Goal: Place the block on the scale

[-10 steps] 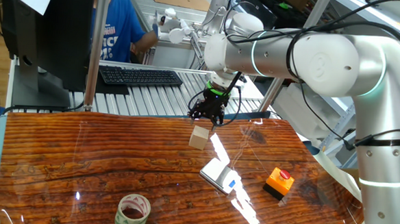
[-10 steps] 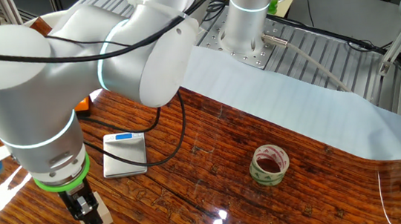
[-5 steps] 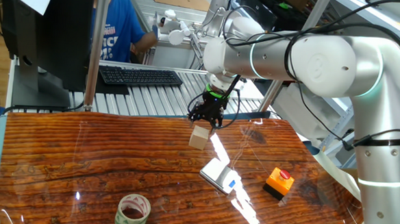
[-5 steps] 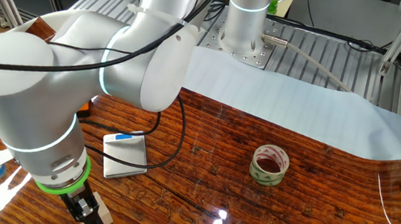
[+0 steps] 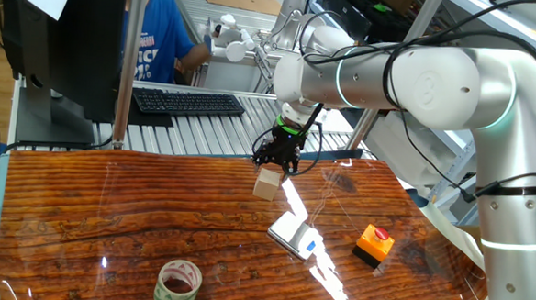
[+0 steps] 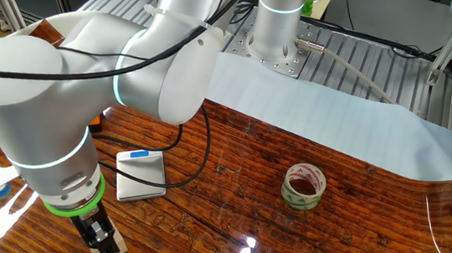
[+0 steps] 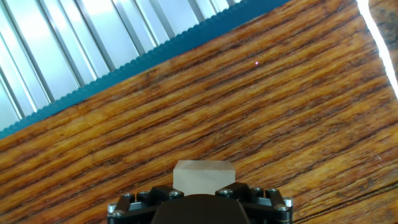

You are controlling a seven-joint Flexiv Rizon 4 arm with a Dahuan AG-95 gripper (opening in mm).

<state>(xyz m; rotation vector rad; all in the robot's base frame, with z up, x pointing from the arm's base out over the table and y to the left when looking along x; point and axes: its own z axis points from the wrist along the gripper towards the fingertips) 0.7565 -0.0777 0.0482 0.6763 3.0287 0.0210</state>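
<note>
The block (image 5: pixel 268 183) is a small tan wooden cube near the far side of the wooden table. My gripper (image 5: pixel 276 160) stands right over it, with dark fingers still just above its top. In the hand view the block (image 7: pixel 204 175) shows between the jaws of my gripper (image 7: pixel 204 190), but the gripper is wide open. It rests on the table. The other fixed view shows the gripper (image 6: pixel 101 241) above the block (image 6: pixel 112 243). The scale (image 5: pixel 296 235) lies flat in front and to the right of the block, and shows in the other fixed view too (image 6: pixel 140 174).
An orange box with a red button (image 5: pixel 374 242) sits right of the scale. A roll of tape (image 5: pixel 179 284) stands near the front edge and also shows in the other fixed view (image 6: pixel 303 186). A keyboard (image 5: pixel 188 101) and a person are behind the table.
The arm's upper links have shifted slightly. The gripper and the block stay at almost the same spot.
</note>
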